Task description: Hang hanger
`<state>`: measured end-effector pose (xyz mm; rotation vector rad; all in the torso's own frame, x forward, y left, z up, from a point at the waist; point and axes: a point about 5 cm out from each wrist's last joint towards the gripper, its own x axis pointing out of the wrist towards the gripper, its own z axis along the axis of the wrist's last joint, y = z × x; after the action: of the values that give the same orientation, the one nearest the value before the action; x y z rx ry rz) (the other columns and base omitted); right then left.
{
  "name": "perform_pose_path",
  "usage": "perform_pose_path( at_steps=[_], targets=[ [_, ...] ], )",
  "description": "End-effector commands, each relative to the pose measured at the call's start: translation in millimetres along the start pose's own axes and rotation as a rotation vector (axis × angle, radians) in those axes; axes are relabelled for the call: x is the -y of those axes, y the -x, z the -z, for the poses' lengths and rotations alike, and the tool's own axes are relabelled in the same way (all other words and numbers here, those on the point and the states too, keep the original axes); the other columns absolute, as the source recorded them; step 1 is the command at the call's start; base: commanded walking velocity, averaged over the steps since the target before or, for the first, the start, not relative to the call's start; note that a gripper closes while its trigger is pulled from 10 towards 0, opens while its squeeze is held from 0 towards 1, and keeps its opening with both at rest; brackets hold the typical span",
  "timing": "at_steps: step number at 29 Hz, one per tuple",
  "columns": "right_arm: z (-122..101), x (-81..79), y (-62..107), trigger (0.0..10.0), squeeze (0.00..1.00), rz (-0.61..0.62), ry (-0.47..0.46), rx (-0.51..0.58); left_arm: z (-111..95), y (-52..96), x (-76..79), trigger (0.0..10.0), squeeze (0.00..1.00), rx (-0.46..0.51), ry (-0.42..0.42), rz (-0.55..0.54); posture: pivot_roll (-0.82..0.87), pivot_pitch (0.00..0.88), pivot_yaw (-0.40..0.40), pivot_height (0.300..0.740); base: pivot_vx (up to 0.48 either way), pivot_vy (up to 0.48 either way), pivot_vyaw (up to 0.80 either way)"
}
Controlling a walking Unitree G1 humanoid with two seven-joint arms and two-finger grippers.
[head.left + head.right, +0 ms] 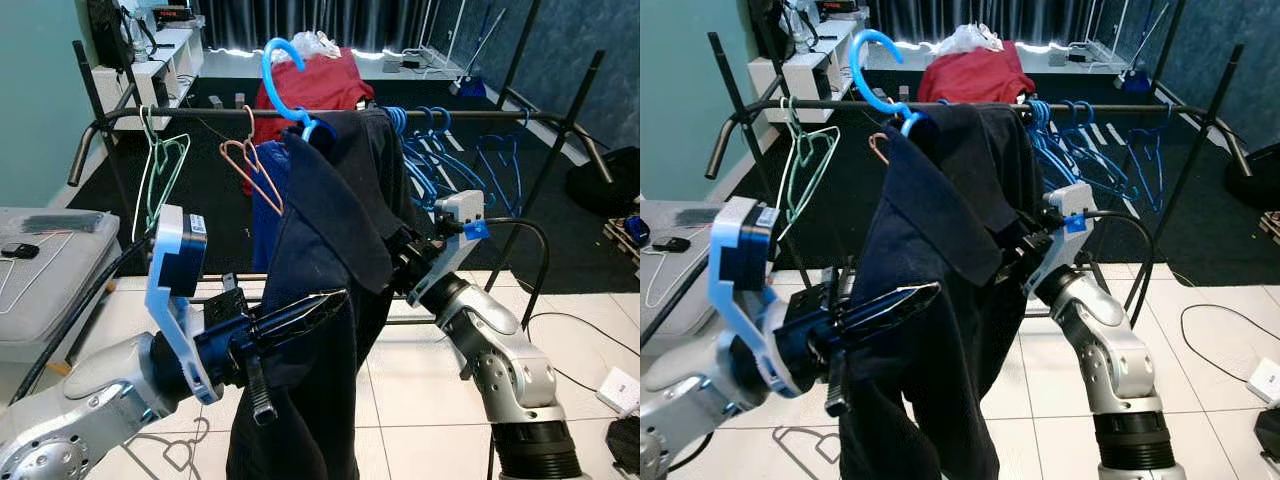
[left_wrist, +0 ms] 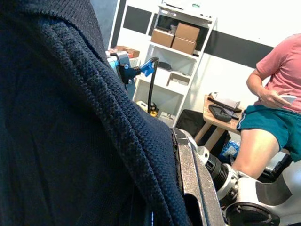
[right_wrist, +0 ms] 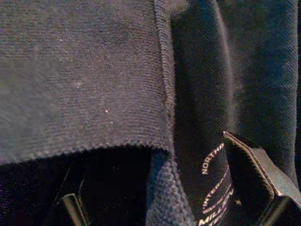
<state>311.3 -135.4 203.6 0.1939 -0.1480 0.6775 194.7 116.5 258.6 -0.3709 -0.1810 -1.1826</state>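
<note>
A light blue hanger (image 1: 279,78) carries a dark navy garment (image 1: 335,230). Its hook stands up in front of the black rail (image 1: 200,114), and I cannot tell whether it touches the rail. My right gripper (image 1: 402,258) reaches into the garment from the right, below the collar. Cloth and a neck label lie between its fingers (image 3: 257,175), and the tips are in view. My left gripper (image 1: 322,303) comes in low from the left. Its long fingers (image 1: 895,300) are close together at the garment's front edge, with the knit cloth (image 2: 94,117) draped over them.
On the rail hang a green wire hanger (image 1: 160,165), a copper one (image 1: 250,165) and several blue hangers (image 1: 450,150). A red cloth (image 1: 310,85) lies behind. A grey table (image 1: 40,265) stands at left. A standing person (image 2: 273,108) is nearby. Cables cross the tiled floor.
</note>
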Motion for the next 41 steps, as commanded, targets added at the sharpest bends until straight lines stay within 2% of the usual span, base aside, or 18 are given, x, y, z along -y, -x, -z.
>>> perform_pose_path(
  at_steps=[1, 8, 9, 12, 13, 20, 28, 30, 31, 32, 34, 35, 36, 37, 39, 40, 41],
  targets=[
    [2.0, -2.7, -1.1, 10.0, 0.0, -0.007, 0.001, -0.013, -5.6, -4.1, 9.3, 10.0, 0.0, 0.009, -0.023, 0.059, 0.01, 0.0, -0.014, 0.74, 0.0, 0.0, 0.0],
    [3.0, 0.8, -2.3, 10.0, 0.0, 0.033, 0.012, -0.013, -5.6, -5.0, 11.1, 10.0, 0.0, 0.007, -0.016, 0.074, 0.01, 0.0, -0.014, 0.74, 0.0, 0.0, 0.0],
    [2.2, 3.0, -2.8, 0.5, 0.0, 0.055, 0.018, -0.004, -5.4, -5.0, 11.9, 10.0, 0.0, 0.005, -0.013, 0.079, 0.01, 0.0, -0.013, 0.74, 0.0, 0.0, 0.0],
    [2.2, 3.0, -2.8, 0.5, 0.0, 0.055, 0.018, -0.004, -5.4, -5.0, 11.9, 10.0, 0.0, 0.005, -0.013, 0.079, 0.01, 0.0, -0.013, 0.74, 0.0, 0.0, 0.0],
    [-2.0, 6.7, -3.3, 0.0, 0.0, 0.082, 0.013, 0.025, -4.8, -4.4, 13.0, 10.0, 0.0, 0.0, -0.008, 0.083, 0.01, 0.0, -0.015, 0.74, 0.0, 0.0, 0.0],
    [-12.9, 14.6, -3.0, 0.0, 0.0, 0.121, 0.009, 0.084, -0.9, -1.4, 12.6, 10.0, 0.0, -0.022, 0.0, 0.069, 0.01, 0.0, -0.017, 0.74, 0.0, 0.0, 0.0],
    [-15.5, 14.7, -3.0, 0.0, 0.0, 0.114, 0.008, 0.094, 0.4, -0.6, 8.8, 10.0, 0.0, -0.028, -0.003, 0.044, 0.0, 0.0, -0.016, 0.74, 0.0, 0.0, 0.0],
    [-17.3, 14.3, -2.7, 0.0, 0.0, 0.106, 0.01, 0.097, 2.9, 0.7, 3.4, 10.0, 0.0, -0.049, -0.02, 0.007, 0.0, 0.0, -0.015, 0.74, 0.0, 0.0, 0.0],
    [-18.8, 13.7, -2.0, 0.0, 0.0, 0.098, 0.012, 0.098, 6.0, 3.0, -3.6, 10.0, 0.0, -0.08, -0.049, -0.041, 0.0, 0.0, -0.013, 0.74, 0.0, 0.0, 0.0],
    [-18.8, 13.7, -2.0, 0.0, 0.0, 0.098, 0.012, 0.098, 6.0, 3.0, -3.6, 10.0, 0.0, -0.08, -0.049, -0.041, 0.0, 0.0, -0.013, 0.74, 0.0, 0.0, 0.0],
    [-23.6, 14.7, 1.3, 0.0, 0.0, 0.081, 0.027, 0.097, 12.5, 14.7, -23.2, 10.0, 0.0, -0.179, -0.15, -0.164, 0.0, 0.0, -0.011, 0.74, 0.0, 0.0, 0.0],
    [-23.6, 14.7, 1.3, 0.0, 0.0, 0.081, 0.027, 0.097, 12.5, 14.7, -23.2, 10.0, 0.0, -0.179, -0.15, -0.164, 0.0, 0.0, -0.011, 0.74, 0.0, 0.0, 0.0],
    [-29.0, 17.6, 4.4, 0.0, 0.0, 0.078, 0.034, 0.108, 14.5, 24.6, -32.9, 10.0, 0.0, -0.259, -0.236, -0.213, 0.0, 0.0, -0.009, 0.74, 0.0, 0.0, 0.0],
    [-29.0, 17.6, 4.4, 0.0, 0.0, 0.078, 0.034, 0.108, 14.5, 24.6, -32.9, 10.0, 0.0, -0.259, -0.236, -0.213, 0.0, 0.0, -0.009, 0.74, 0.0, 0.0, 0.0],
    [-40.2, 25.5, 10.9, 0.0, 0.0, 0.093, 0.037, 0.138, 9.3, 42.9, -43.5, 10.0, 0.0, -0.373, -0.378, -0.25, -0.01, 0.0, -0.008, 0.74, 0.0, 0.0, 0.0],
    [-40.2, 25.5, 10.9, 0.0, 0.0, 0.093, 0.037, 0.138, 9.3, 42.9, -43.5, 10.0, 0.0, -0.373, -0.378, -0.25, -0.01, 0.0, -0.008, 0.74, 0.0, 0.0, 0.0],
    [-43.5, 28.1, 12.7, 0.0, 0.0, 0.1, 0.034, 0.149, 5.9, 47.5, -45.6, 10.0, 0.0, -0.396, -0.416, -0.254, -0.01, 0.0, -0.008, 0.74, 0.0, 0.0, 0.0]
  ],
)
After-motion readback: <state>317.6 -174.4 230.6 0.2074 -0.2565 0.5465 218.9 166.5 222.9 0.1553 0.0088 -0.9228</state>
